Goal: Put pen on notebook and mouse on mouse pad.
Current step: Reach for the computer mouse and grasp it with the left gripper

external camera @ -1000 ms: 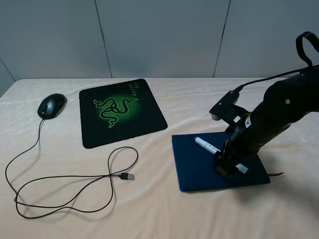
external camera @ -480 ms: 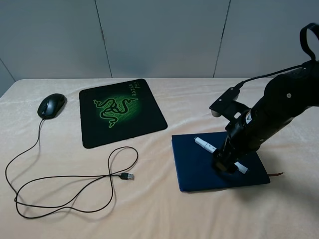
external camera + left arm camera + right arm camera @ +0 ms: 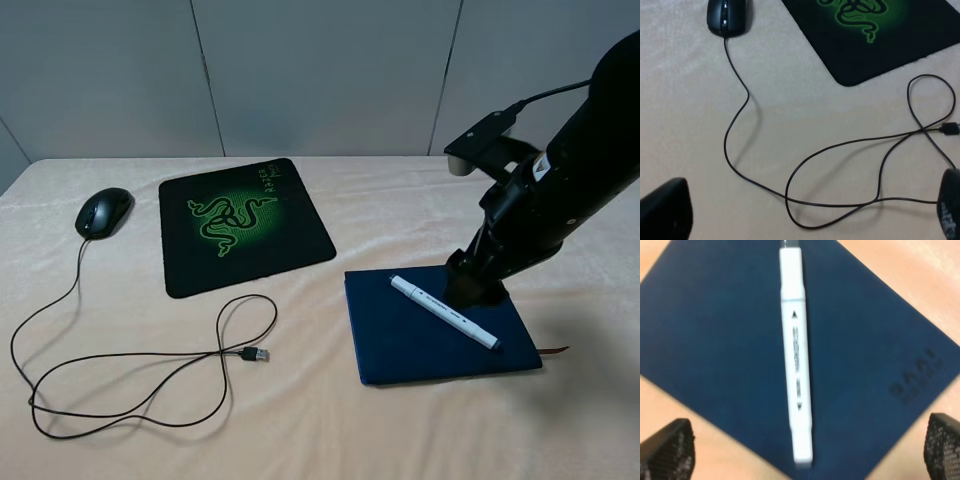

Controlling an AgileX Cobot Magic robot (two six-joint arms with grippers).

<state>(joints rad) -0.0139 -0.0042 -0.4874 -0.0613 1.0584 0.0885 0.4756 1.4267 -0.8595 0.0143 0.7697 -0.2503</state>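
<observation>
The white pen (image 3: pixel 444 312) (image 3: pixel 796 355) lies flat and diagonal on the navy notebook (image 3: pixel 400 335) (image 3: pixel 720 340) at the front right. My right gripper (image 3: pixel 472 288) (image 3: pixel 805 450) hovers open above the pen and notebook, its two fingers spread wide and empty. The black mouse (image 3: pixel 104 212) (image 3: pixel 726 17) rests on the cloth at the far left, off the mouse pad (image 3: pixel 243 223) (image 3: pixel 880 30). Its cable (image 3: pixel 150 355) (image 3: pixel 840 150) loops across the front left. My left gripper (image 3: pixel 805 215) is open above the cable loops; it does not show in the exterior high view.
A brown ribbon bookmark (image 3: pixel 555 350) pokes out at the notebook's right front corner. The USB plug (image 3: pixel 256 354) (image 3: pixel 951 128) lies in front of the mouse pad. The cream tablecloth (image 3: pixel 320 430) covers the table, with a grey wall behind.
My right gripper has let go of the pen and risen up and back from the notebook. The pen now lies free on the cover. Mouse and cable have not moved.
</observation>
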